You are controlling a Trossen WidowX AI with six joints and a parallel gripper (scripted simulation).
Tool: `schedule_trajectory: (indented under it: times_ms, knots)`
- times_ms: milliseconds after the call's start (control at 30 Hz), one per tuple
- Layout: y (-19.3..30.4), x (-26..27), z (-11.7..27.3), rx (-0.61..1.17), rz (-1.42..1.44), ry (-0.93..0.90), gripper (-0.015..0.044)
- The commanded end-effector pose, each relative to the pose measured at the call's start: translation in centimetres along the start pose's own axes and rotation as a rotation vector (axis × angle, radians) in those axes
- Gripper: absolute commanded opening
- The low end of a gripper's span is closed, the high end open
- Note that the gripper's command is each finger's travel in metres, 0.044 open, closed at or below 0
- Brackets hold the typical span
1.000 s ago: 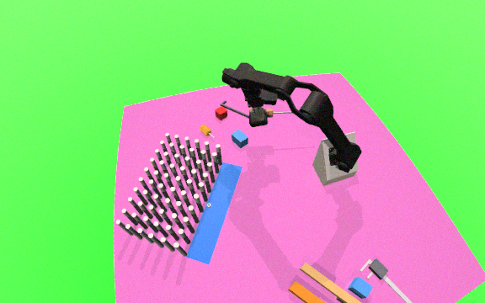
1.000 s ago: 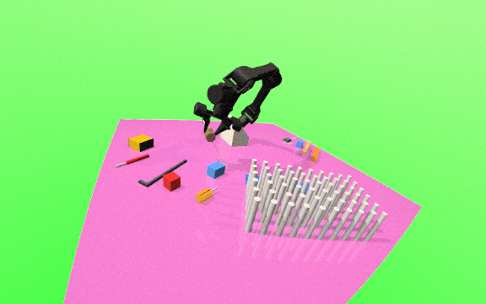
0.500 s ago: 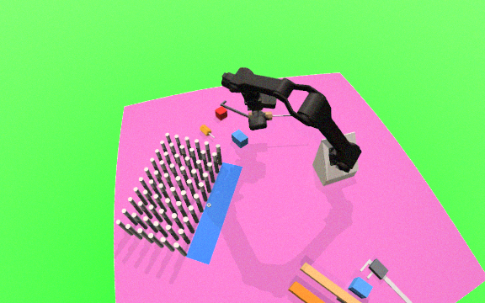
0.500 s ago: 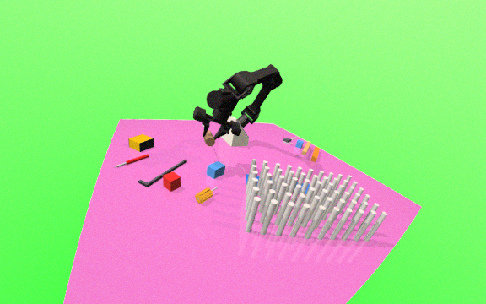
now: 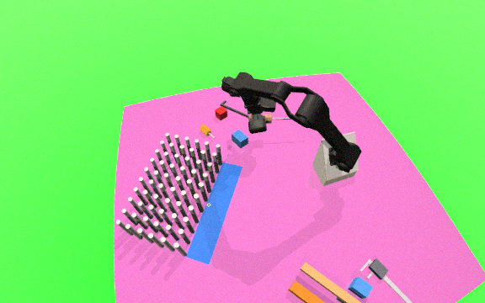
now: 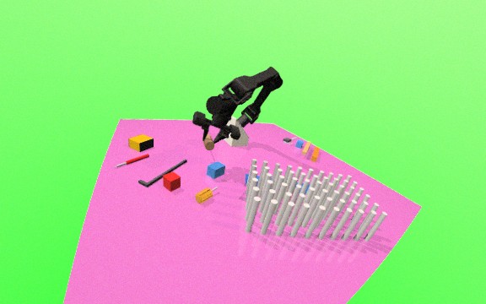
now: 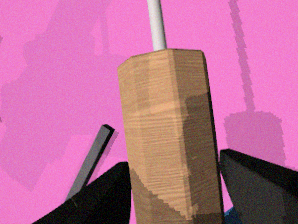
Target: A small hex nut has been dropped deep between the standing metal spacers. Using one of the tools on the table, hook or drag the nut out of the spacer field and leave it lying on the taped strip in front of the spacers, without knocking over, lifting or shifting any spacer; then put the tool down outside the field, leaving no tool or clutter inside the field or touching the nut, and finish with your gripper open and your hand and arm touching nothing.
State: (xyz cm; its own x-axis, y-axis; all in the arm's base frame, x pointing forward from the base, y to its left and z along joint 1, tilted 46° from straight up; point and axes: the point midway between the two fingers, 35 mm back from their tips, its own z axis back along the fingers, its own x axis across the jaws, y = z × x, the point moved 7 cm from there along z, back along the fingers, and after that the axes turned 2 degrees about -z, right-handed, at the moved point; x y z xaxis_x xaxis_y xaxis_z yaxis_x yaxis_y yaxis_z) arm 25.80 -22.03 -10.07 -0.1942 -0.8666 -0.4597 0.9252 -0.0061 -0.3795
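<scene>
Pink table [image 5: 276,219] [image 6: 142,236] [image 7: 40,205] runs out to green on several sides, with broad open room between the arm's base [image 5: 325,170] [image 6: 240,139] and the blue strip [image 5: 219,202], where the nut [image 5: 209,204] lies near the spacers [image 5: 182,195] [image 6: 310,207]. Raised toward the table's far edge in the top view, the arm [image 5: 310,111] [image 6: 247,84] has its gripper [image 5: 261,119] [image 6: 209,141] [image 7: 174,165] clamped on a wooden handle [image 5: 269,119] [image 6: 209,143] [image 7: 162,130], outside the field and above the table, near the blue block [image 5: 240,138] [image 6: 216,170].
</scene>
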Motion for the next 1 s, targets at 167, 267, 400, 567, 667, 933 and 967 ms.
schedule_trajectory:
  times_ms: [167,267,400,567,667,933,967]
  knots:
    - [0.2,-0.4,-1.1,-0.003,-0.005,0.004,0.0]
    - [0.2,-0.5,-1.4,-0.003,-0.005,0.004,0.0]
    - [0.3,-0.6,-1.8,-0.003,-0.005,0.005,0.0]
    - [0.4,-0.8,-2.3,-0.004,-0.005,0.005,0.0]
    - [0.5,-0.9,-2.6,-0.004,-0.005,0.005,0.0]
    - [0.6,-1.2,-3.4,-0.004,-0.005,0.006,0.0]
    - [0.6,-1.2,-3.5,-0.004,-0.005,0.006,0.0]
